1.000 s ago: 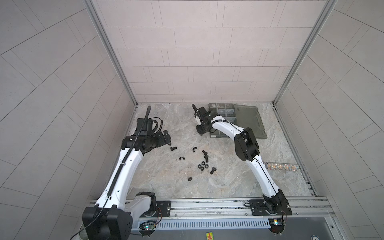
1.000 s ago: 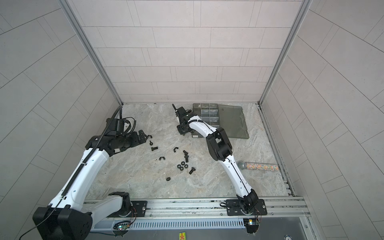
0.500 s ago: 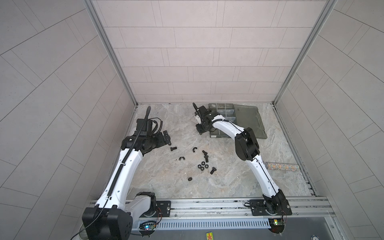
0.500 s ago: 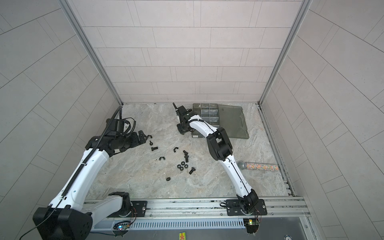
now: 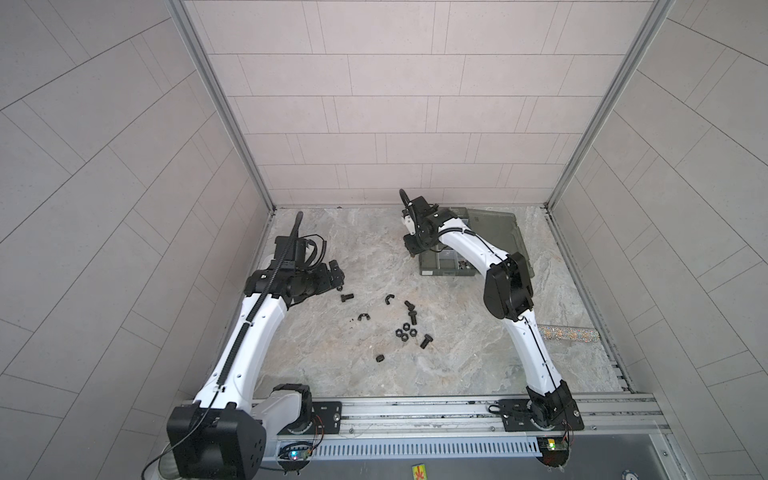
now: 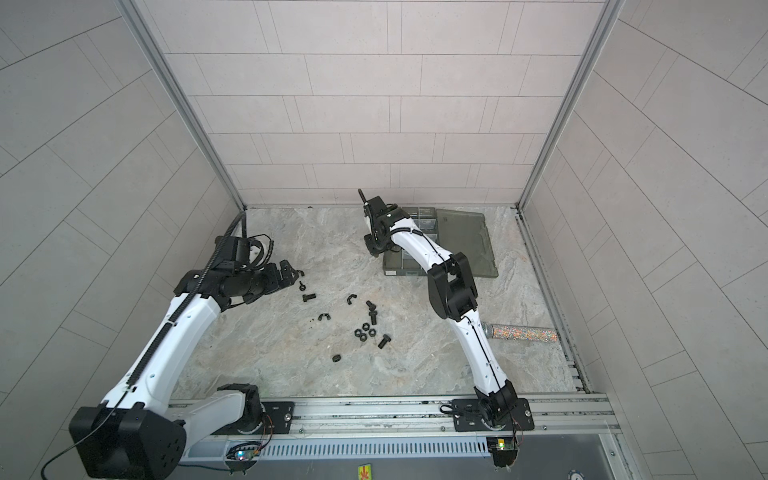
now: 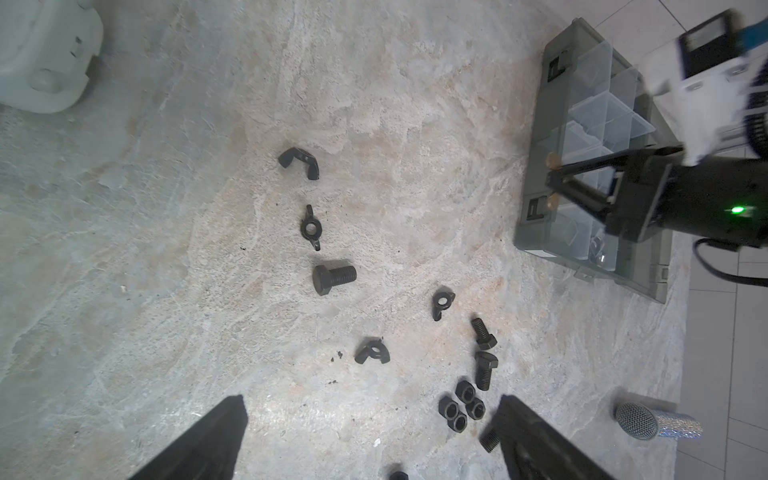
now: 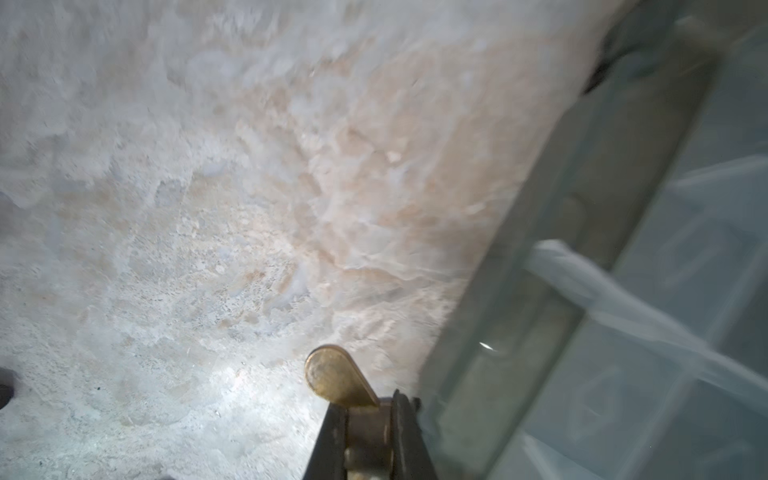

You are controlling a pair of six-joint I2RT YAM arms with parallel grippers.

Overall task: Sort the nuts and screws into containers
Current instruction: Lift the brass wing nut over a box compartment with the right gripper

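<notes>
Right wrist view showed the right gripper (image 8: 368,415) with its jaws closed on a brass wing nut (image 8: 332,376). It was poised over bare tabletop (image 8: 208,208) just beside the outer wall of the box (image 8: 519,270), so by my reading this piece was about to go in but had not yet cleared the wall. In both top views the box stood open at the tabletop's far edge, right of the middle, with its lid (image 5: 494,232) lying flat toward the right edge. In the left wrist view a few silvery pieces (image 7: 598,249) lay in one of the compartments (image 7: 590,108); the others looked empty, though the arm hid some. The left gripper (image 7: 370,405) hung near the tabletop's left edge, jaws wide apart and holding nothing. Most of the sorting seemed left to do. Four screws (image 7: 334,278), a cluster of hex nuts (image 7: 465,390), a stray nut (image 5: 379,358) nearer the front edge and four black wing nuts (image 7: 299,162) lay loose about the tabletop's middle, all apart from the box.
</notes>
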